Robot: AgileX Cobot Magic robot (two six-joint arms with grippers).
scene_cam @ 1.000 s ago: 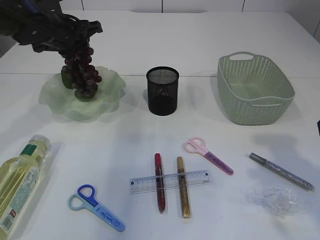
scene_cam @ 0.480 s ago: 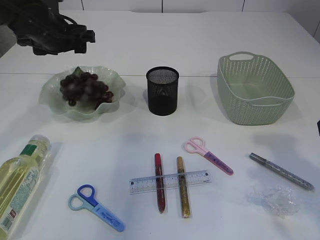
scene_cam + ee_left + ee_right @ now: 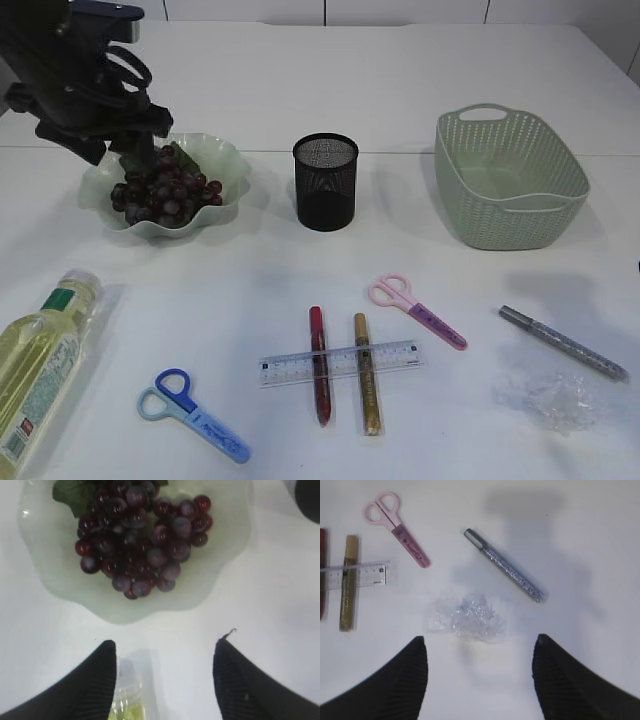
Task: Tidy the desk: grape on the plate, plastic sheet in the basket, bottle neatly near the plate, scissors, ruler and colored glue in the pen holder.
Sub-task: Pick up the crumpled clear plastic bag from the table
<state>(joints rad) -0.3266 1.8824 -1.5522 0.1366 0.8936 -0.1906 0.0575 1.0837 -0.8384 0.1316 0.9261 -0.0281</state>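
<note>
While the left gripper [image 3: 165, 675] hangs above the desk [image 3: 300, 80] with its fingers [image 3: 95, 685] spread wide and holding nothing, the grape bunch [image 3: 142, 540] lies inside the pale green scalloped plate [image 3: 45, 575] just ahead of the fingertips. In the left wrist view the plate's wavy near rim sits a short way ahead of the fingers, with bare desk between. The cap end of the oil bottle [image 3: 125, 700] shows between the two fingers, below them on the desk; in the exterior view this bottle lies on its side at the near left edge, well apart from the plate.

Over at the other side, the right gripper [image 3: 480, 680] also has its fingers [image 3: 400, 690] wide apart and empty. The crumpled plastic sheet [image 3: 470, 617] lies directly ahead of the gap between them, with open desk all round it. Further ahead and to the right lies the silver glitter glue pen [image 3: 505, 565], slanted; ahead to the left are the pink scissors [image 3: 397, 527], and far left the clear ruler [image 3: 355, 574] crossed by the gold glue stick [image 3: 348, 582].

In the exterior view the red glue stick [image 3: 319, 365] lies beside the gold one, the blue scissors [image 3: 195, 415] near the front edge, and the black mesh pen holder [image 3: 325, 182] stands upright between the plate and the green basket [image 3: 510, 180].
</note>
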